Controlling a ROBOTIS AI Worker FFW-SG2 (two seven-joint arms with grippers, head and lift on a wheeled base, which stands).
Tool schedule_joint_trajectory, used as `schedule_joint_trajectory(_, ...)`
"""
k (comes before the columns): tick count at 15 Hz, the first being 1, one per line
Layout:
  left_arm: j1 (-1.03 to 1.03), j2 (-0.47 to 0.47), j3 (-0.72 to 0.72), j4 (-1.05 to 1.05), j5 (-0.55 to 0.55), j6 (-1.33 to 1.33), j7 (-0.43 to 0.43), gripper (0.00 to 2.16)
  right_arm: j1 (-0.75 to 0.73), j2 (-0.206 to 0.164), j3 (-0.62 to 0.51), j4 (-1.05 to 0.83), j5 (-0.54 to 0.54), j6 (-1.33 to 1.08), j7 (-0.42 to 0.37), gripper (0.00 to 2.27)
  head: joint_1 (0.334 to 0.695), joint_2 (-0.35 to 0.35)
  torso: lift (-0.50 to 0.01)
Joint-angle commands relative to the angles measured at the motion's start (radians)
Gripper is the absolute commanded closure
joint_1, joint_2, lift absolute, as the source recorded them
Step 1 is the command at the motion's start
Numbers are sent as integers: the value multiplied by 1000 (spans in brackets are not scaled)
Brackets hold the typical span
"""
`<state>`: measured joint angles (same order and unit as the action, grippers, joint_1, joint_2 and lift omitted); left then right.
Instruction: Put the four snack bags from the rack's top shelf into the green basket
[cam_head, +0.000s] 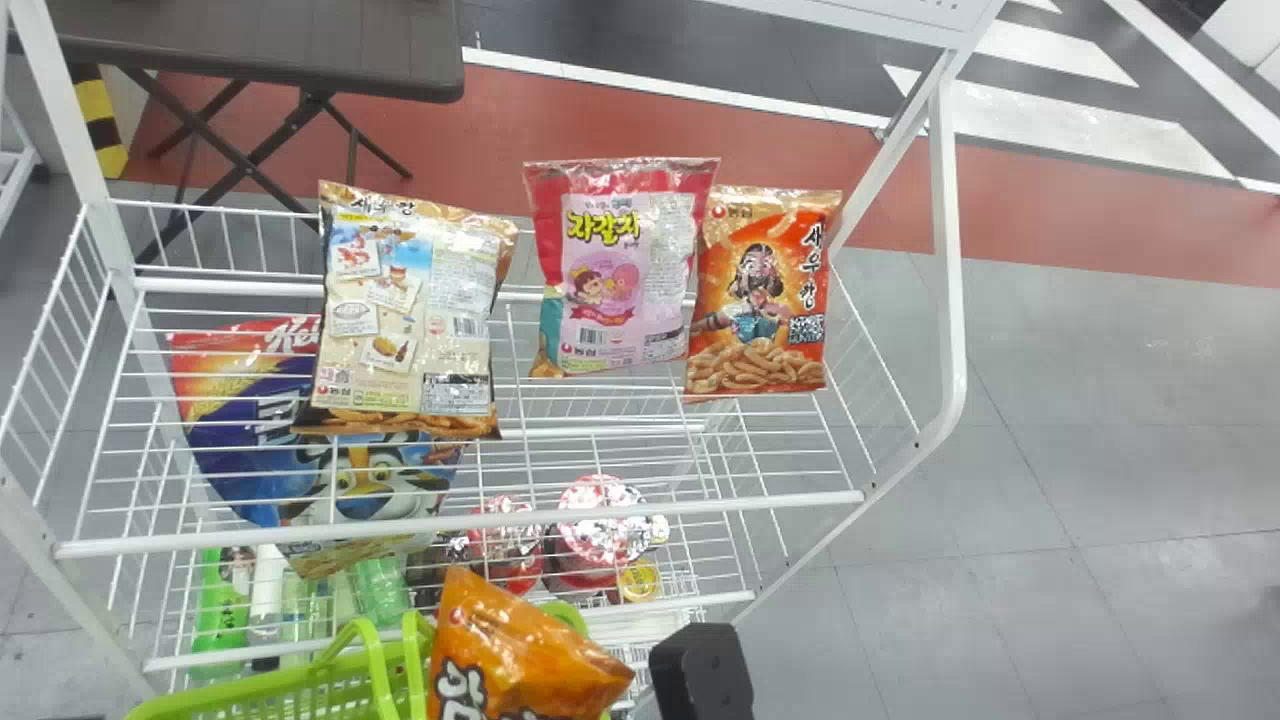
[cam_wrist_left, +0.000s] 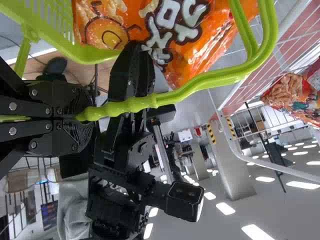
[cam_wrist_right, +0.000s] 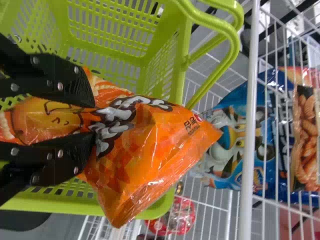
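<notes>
Orange snack bag (cam_wrist_right: 145, 150) hangs over the green basket (cam_head: 290, 684), pinched between the two fingers of the right gripper (cam_head: 702, 670). In the right wrist view, those black fingers close on the bag's middle from both faces, creasing it, and one end juts past the basket's rim toward the rack (cam_head: 950, 300).

The left gripper (cam_wrist_left: 85, 117) is clenched around the basket's handle (cam_wrist_left: 145, 102), with the basket at the near side of the rack, toward the robot.

Three more snack bags are on the rack's top shelf (cam_head: 740, 503). The cream bag (cam_head: 405, 320), back side showing, is at the left, apart from the others. The pink bag (cam_head: 620, 270) is in the middle, and the red-orange bag (cam_head: 762, 295) is just beside it on the right, at the shelf's right end.

Below, seen through the shelf wires, a blue cereal bag (cam_head: 230, 470) lies partly under the cream bag. Lower in the rack are two red cups (cam_head: 600, 520) and, at the left, a green bottle (cam_head: 222, 600).

Behind the rack, at the left, is a dark table (cam_head: 250, 50) on crossed legs. A red band (cam_head: 800, 165) runs across the floor behind the rack.
</notes>
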<state>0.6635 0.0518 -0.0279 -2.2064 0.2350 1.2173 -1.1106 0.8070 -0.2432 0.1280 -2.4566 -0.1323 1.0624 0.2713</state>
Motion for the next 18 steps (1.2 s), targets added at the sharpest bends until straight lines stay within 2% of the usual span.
schedule_joint_trajectory(1, -4, -3, -7, 0, -6, 0, 5, 2145, 4, -2, -11, -58, -3, 90, 12, 53, 695, -350, 0)
schedule_joint_trajectory(3, -4, -1, -9, 0, -8, 0, 8, 2145, 4, -1, -14, -90, 5, 66, 16, 63, 695, -350, 0)
schedule_joint_trajectory(5, -1, -1, -10, -1, -8, 0, 0, 2145, 0, 2, -24, -79, 10, -130, -21, 56, 695, -350, 0)
schedule_joint_trajectory(9, 1, 13, -49, -9, -55, 61, -2, 2145, -31, 59, -22, -16, 17, -612, -109, 39, 695, -350, 0)
schedule_joint_trajectory(13, 16, 33, -49, -7, -77, 104, -20, 2145, -187, 105, 9, 123, 17, -716, -179, 63, 695, -337, 0)
schedule_joint_trajectory(15, 18, 34, -49, -9, -77, 117, -28, 2145, -295, 108, 36, 243, 16, -750, -216, 70, 695, -319, 0)
schedule_joint_trajectory(18, 15, 39, -60, -15, -78, 132, -32, 2145, -425, 125, 38, 424, -66, -848, -198, 73, 695, -280, 0)
